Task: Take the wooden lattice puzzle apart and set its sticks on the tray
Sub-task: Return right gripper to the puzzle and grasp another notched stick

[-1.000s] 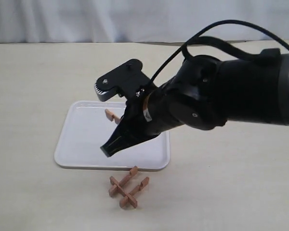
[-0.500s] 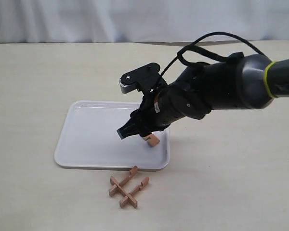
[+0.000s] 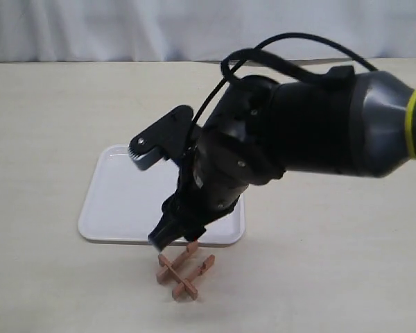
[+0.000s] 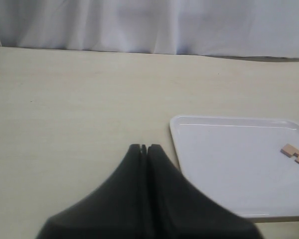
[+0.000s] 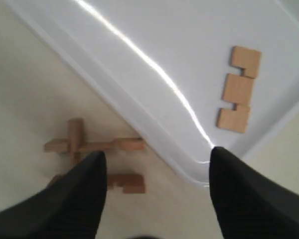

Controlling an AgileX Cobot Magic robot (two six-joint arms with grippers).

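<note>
The tray [image 5: 139, 30] is white plastic, smooth and glossy, with a bright streak of glare across it. The puzzle [image 5: 97, 146] and the loose stick [image 5: 237, 89] are reddish-brown wood with a matt finish. The table [image 4: 65, 99] is pale, smooth and matt, and white cloth [image 4: 139, 25] hangs along its far edge.

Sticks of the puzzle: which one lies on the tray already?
The single stick lying flat on the white tray; the other sticks are interlocked on the table outside its rim.

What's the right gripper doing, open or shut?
Open. The right gripper has its fingers wide apart in its wrist view, holding nothing.
</note>
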